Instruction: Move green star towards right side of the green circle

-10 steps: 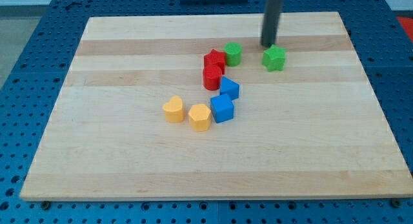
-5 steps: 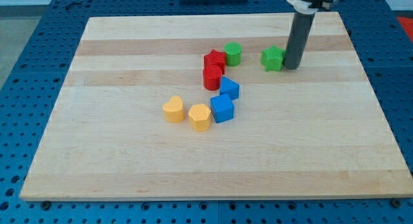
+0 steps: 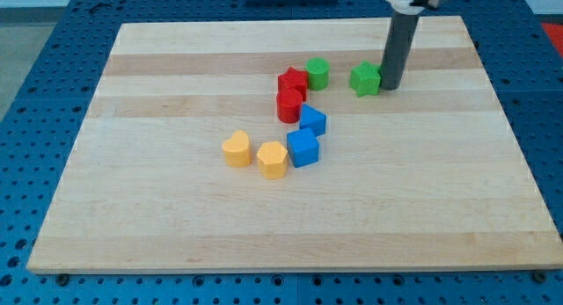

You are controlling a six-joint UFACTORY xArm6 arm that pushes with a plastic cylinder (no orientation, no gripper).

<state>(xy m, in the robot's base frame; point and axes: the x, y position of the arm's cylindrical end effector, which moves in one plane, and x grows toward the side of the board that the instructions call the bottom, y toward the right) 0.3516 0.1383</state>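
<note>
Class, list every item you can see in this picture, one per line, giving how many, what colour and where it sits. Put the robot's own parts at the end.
Green star: 1, green, upper right of the cluster, right of the green circle.
Green circle: 1, green, just right of the red star.
Red star: 1, red, at the cluster's top.
Red cylinder: 1, red, directly below the red star, touching it.
Blue blocks: 2, blue, one below-right of the red cylinder, one lower.
Yellow blocks: 2, yellow, one left of the lower blue block, one further left.
Wooden board: 1, light wood, on a blue perforated table.
My tip: 1, dark rod end, against the green star's right side.
</note>
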